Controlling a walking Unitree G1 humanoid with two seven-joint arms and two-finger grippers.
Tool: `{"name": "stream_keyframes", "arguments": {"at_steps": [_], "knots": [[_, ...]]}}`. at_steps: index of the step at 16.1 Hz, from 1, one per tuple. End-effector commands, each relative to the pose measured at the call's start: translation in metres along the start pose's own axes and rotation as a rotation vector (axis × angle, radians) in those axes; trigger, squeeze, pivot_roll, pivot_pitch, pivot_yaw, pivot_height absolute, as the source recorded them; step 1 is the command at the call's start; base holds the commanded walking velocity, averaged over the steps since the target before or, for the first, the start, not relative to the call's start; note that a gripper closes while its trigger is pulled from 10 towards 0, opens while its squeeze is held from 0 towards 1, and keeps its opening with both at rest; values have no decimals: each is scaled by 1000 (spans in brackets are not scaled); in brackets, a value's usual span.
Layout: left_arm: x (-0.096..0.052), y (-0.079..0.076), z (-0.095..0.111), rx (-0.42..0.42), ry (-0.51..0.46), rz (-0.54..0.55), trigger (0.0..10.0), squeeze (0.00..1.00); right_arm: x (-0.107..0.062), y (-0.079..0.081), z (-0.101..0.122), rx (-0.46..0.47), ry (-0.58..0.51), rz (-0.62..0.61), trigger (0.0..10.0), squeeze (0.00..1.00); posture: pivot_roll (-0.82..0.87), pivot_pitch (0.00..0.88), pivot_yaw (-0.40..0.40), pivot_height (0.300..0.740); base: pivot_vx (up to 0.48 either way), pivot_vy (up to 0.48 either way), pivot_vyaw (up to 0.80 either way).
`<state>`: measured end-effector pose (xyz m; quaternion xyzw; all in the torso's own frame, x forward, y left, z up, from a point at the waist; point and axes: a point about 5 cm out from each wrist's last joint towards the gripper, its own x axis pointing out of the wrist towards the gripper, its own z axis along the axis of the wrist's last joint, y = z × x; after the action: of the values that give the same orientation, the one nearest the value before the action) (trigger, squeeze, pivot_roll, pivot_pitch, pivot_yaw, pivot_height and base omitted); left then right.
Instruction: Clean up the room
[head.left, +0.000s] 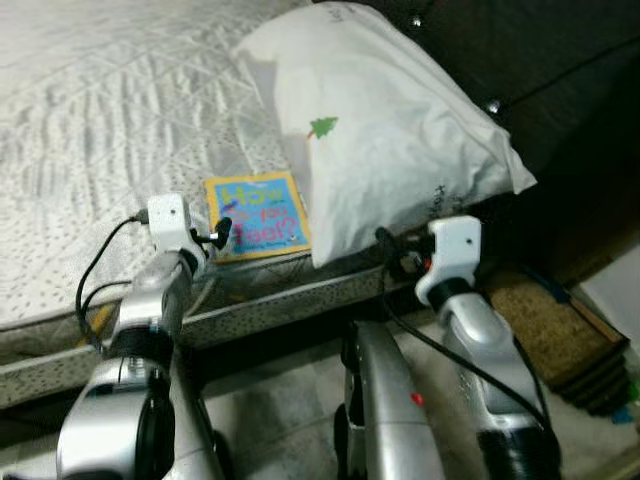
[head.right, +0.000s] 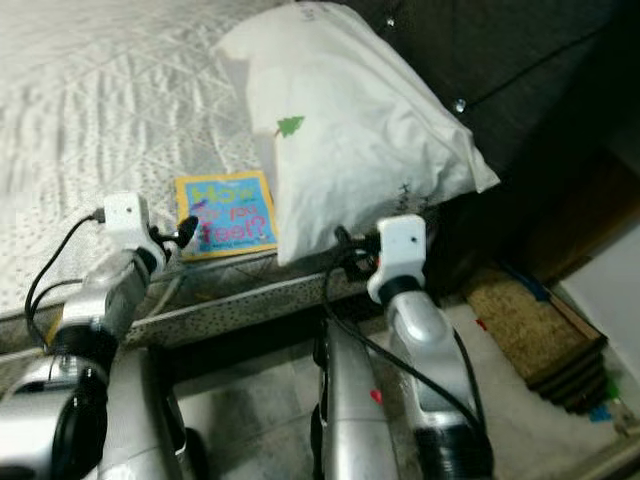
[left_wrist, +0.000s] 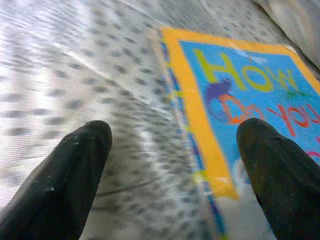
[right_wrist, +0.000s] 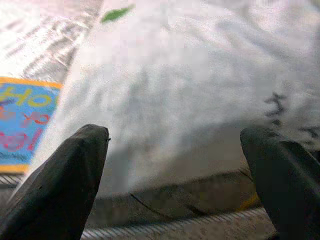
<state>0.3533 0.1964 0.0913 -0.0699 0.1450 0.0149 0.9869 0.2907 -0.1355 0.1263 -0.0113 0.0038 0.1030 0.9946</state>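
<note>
Head views: one book (head.left: 256, 216), blue cover with orange border, flat on the bed (head.left: 90, 150) beside one white pillow (head.left: 380, 140).

Left wrist: left gripper (left_wrist: 175, 165) spread wide, straddling the book's edge.

Right wrist: right gripper (right_wrist: 175, 170) spread wide, facing the pillow.

Both arms are silver, rounded shells with black joint collars. Each wrist carries a white camera block (head.left: 165, 214) fed by a black cable. Gripper fingers (left_wrist: 65, 175) — matte black, blunt-tipped. A small red mark (head.left: 417, 399) sits beside the right forearm.
</note>
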Motion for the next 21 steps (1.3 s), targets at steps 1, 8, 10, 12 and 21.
{"name": "stream_keyframes", "arguments": {"at_steps": [1, 8, 10, 12, 21], "knots": [[-3, 0, 6, 27, -54, 11, 10000, 1000, 3, 0, -1, -5, -4, 0, 10000, 0, -85, 29, -47, 484, 0, 0, 0], [-63, 16, 1, 55, -309, 99, 10000, 1000, 43, 13, 7, -2, -75, 13, 10000, 0, 39, 0, -43, 484, 0, 0, 0], [-67, 11, 8, 68, -354, 99, 10000, 980, 51, 12, 11, 9, -85, 7, 10000, 0, 49, 0, -51, 484, 0, 0, 0], [-76, 0, 18, 77, -417, 84, 10000, 0, 56, 10, 17, 51, -119, 10, 10000, 0, 57, 0, -57, 484, 0, 0, 0], [-85, -6, 15, 43, -422, 109, 10000, 0, 53, -3, 14, 72, -130, -46, 10000, 0, 11, 0, -48, 589, 0, 0, 0]]}}
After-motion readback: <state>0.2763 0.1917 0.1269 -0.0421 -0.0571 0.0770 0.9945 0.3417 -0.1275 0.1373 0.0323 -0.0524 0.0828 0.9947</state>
